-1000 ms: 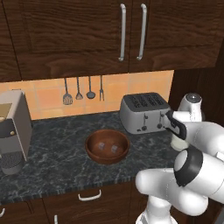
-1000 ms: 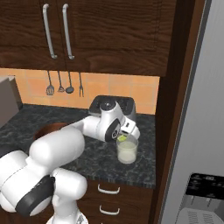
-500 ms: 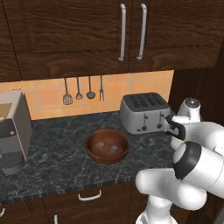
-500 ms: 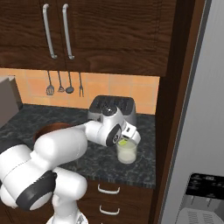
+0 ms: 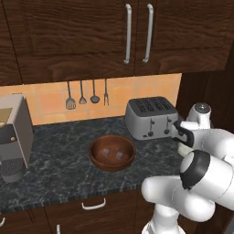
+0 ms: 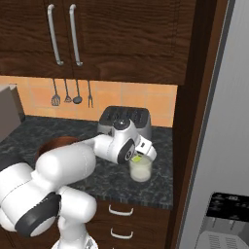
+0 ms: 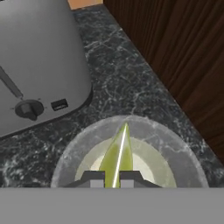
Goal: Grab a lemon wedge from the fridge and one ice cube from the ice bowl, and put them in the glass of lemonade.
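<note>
The claw (image 6: 141, 156) holds the lemon wedge (image 6: 137, 158) over the glass of lemonade (image 6: 140, 169).

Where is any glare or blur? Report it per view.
Hand view: a bright streak runs down the lemon wedge pinched over the glass of lemonade; toaster looks flat, soft. Right base view: slightly soft, the glass pale. Left base view: even light, no glare.

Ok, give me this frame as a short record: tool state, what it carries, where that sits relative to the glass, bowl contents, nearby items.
tool: shut on the lemon wedge
wedge position: directly above the glass of lemonade, tip pointing away from the tool
ice bowl: on the counter left of the toaster, two ice cubes inside
glass location: counter, in front of the toaster
step status: wedge not released
</note>
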